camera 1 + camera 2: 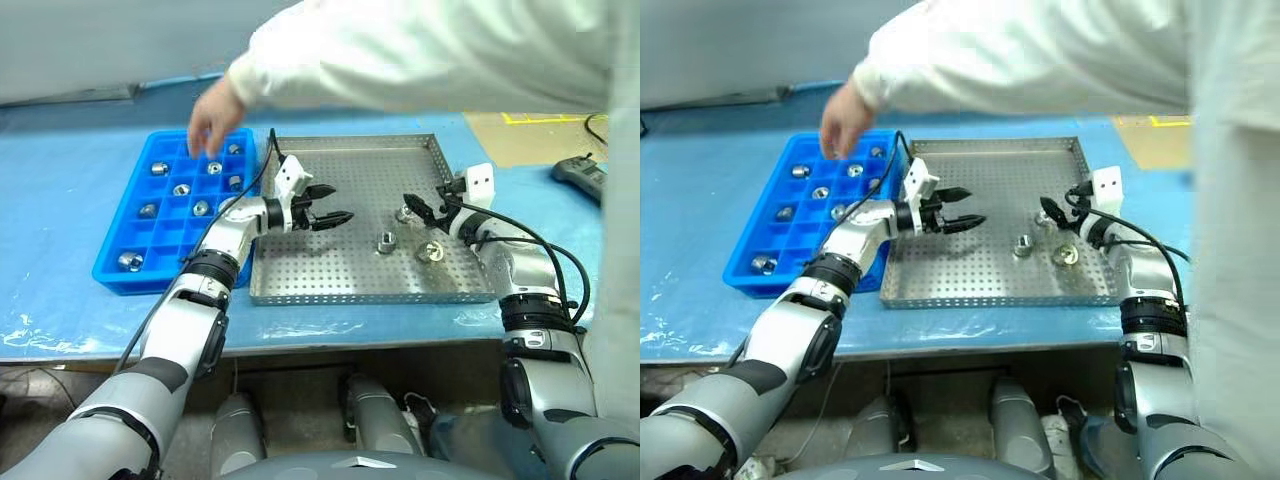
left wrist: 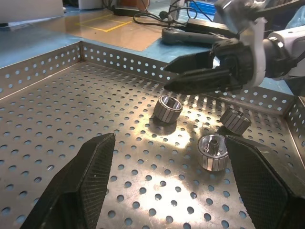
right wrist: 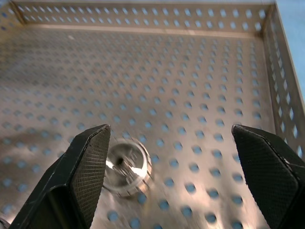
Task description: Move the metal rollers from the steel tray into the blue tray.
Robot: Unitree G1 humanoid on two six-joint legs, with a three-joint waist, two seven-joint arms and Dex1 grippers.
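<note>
Both claws are hanging spread apart and empty over the steel tray (image 1: 330, 285): left claw (image 1: 330, 204), right claw (image 1: 417, 209). Three metal rollers (image 1: 386, 241) are lying between them, while a person's hand (image 1: 214, 118) is reaching over the blue tray (image 1: 112, 262).

Blue tray (image 1: 120, 262), perforated grey steel tray (image 1: 330, 270)

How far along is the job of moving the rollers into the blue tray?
Well along. Done: about eight rollers sit in separate compartments of the blue tray, where a person's hand is reaching in. In hand: nothing; the left gripper and right gripper hover over the steel tray, both with jaws open and empty. Left: three rollers on the steel tray, near the right gripper.
</note>
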